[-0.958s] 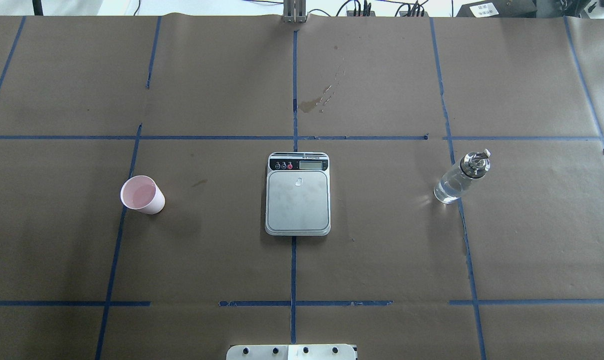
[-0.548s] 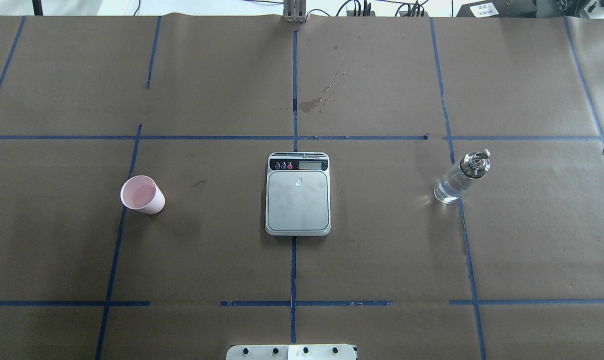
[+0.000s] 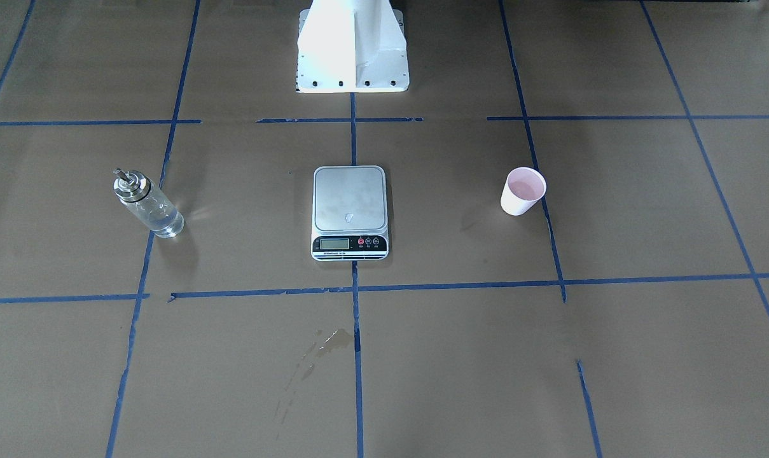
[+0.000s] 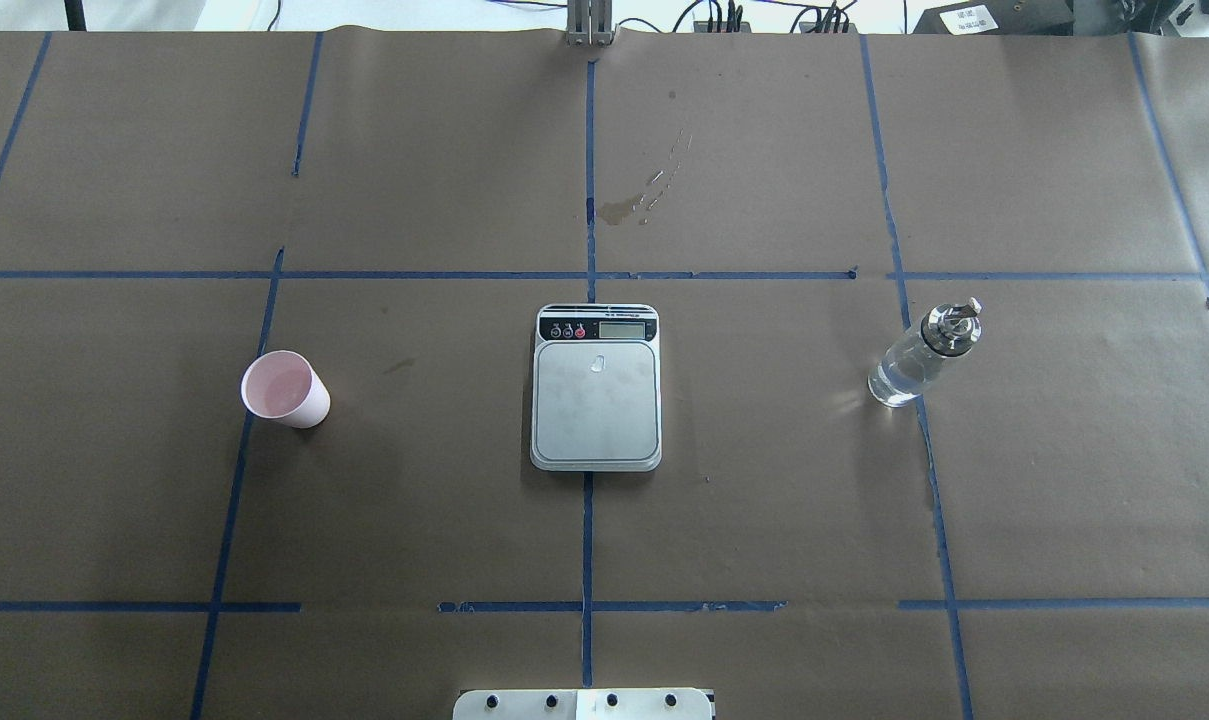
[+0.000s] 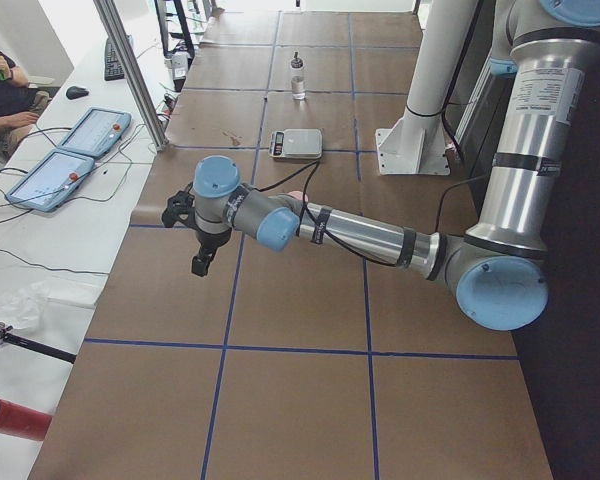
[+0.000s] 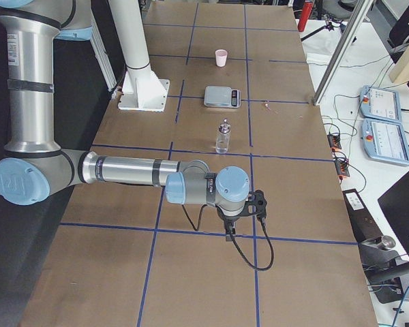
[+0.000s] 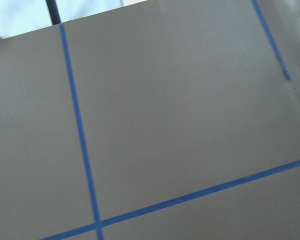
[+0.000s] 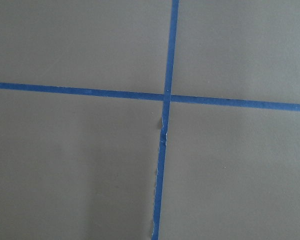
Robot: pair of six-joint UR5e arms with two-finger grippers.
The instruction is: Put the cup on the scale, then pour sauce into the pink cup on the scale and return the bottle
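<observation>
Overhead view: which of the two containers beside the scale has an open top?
The pink cup, left of the scale: its wide mouth is uncovered. The glass bottle on the right carries a silver collar and spout.

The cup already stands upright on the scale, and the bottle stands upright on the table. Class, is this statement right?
Not quite. The cup stands upright on the table, well apart from the scale, not on it, as the overhead exterior view shows. The bottle does stand upright on the table.
</observation>
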